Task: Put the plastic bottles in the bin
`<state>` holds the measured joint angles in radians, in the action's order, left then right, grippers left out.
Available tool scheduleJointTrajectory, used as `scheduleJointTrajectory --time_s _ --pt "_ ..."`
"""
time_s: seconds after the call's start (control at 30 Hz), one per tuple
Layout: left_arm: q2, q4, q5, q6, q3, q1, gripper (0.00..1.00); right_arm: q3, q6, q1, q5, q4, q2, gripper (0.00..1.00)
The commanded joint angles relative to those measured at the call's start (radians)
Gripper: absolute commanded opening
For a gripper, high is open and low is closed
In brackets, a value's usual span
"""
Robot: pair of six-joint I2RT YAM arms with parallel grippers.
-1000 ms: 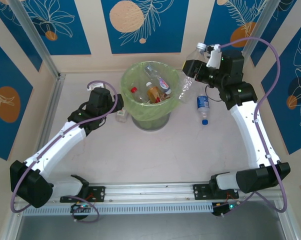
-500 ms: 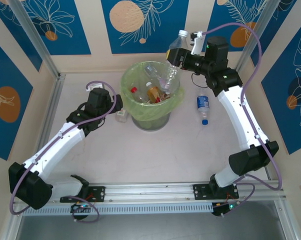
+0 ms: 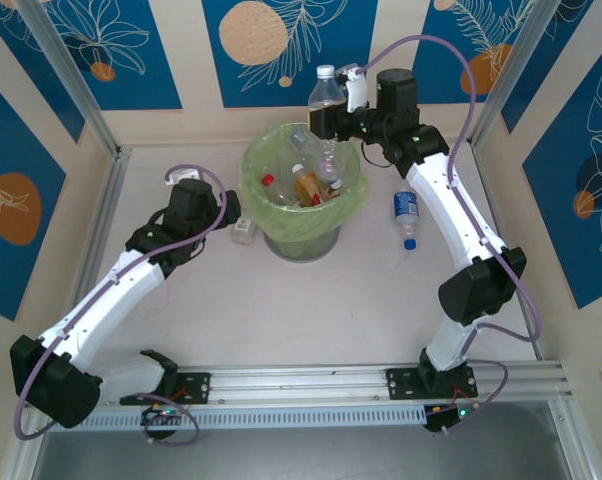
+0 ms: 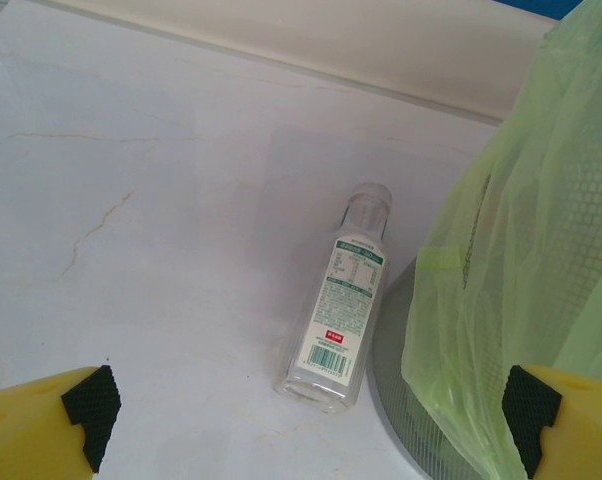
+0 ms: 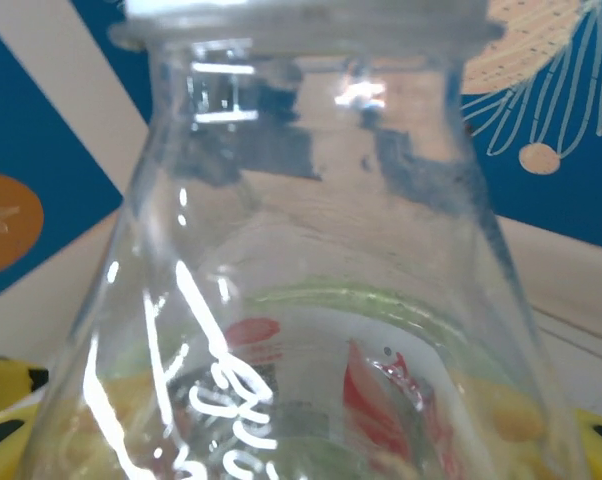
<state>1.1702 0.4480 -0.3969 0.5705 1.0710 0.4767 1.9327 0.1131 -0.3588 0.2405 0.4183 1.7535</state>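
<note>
I noted the right pincer (image 3: 326,120) largely masked by the clear bottle (image 5: 301,250) it gripped above the bin's (image 3: 249,172) far rim. The bin held several bottles (image 3: 307,186). The left pincer (image 4: 311,405) gaped open; a small bottle (image 4: 339,300) lay just left of the bin.

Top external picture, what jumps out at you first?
The bright lime-green bin in the middle of the table, already holding several bottles. At its far rim the right gripper holds a clear bottle upright. A blue-labelled bottle lies on the table to the bin's right.
</note>
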Motion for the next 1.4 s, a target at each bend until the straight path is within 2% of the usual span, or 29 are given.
scheduleJointTrajectory --time_s 0.0,0.1,0.27,0.37,0.47,0.6,0.8,0.97,1.0,1.1,1.37 --pt "-0.033 0.018 -0.021 0.012 -0.011 -0.016 1.0 0.058 -0.228 -0.014 0.114 0.061 0.026 0.54" --pt "-0.042 0.021 -0.023 0.015 -0.018 -0.016 1.0 0.08 -0.37 -0.038 0.109 0.134 0.051 0.54" --pt "-0.041 0.017 0.004 0.01 -0.011 -0.02 1.0 0.122 -0.635 -0.116 -0.061 0.263 0.11 0.58" --pt "-0.038 0.016 0.01 0.019 -0.009 -0.021 1.0 0.182 -0.727 -0.155 -0.141 0.367 0.154 0.7" --pt "-0.04 0.018 0.012 0.034 -0.014 -0.032 1.0 0.241 -0.744 -0.177 -0.195 0.435 0.183 0.82" --pt "-0.042 0.014 0.044 0.053 -0.02 -0.061 1.0 0.264 -0.71 -0.181 -0.197 0.455 0.165 0.9" --pt "-0.029 0.002 0.083 0.059 -0.032 -0.098 1.0 0.236 -0.633 -0.18 -0.129 0.433 0.104 0.91" --pt "0.009 0.003 0.137 0.053 -0.034 -0.132 1.0 0.092 -0.535 -0.177 -0.108 0.291 -0.017 0.93" --pt "0.018 0.003 0.154 0.053 -0.034 -0.142 1.0 0.05 -0.51 -0.177 -0.12 0.244 -0.051 1.0" --pt "0.046 -0.002 0.203 0.052 -0.033 -0.167 1.0 -0.082 -0.423 -0.175 -0.166 0.11 -0.153 0.99" --pt "0.172 0.003 0.305 -0.011 0.007 -0.218 1.0 -0.438 -0.113 -0.174 -0.391 -0.167 -0.414 0.99"
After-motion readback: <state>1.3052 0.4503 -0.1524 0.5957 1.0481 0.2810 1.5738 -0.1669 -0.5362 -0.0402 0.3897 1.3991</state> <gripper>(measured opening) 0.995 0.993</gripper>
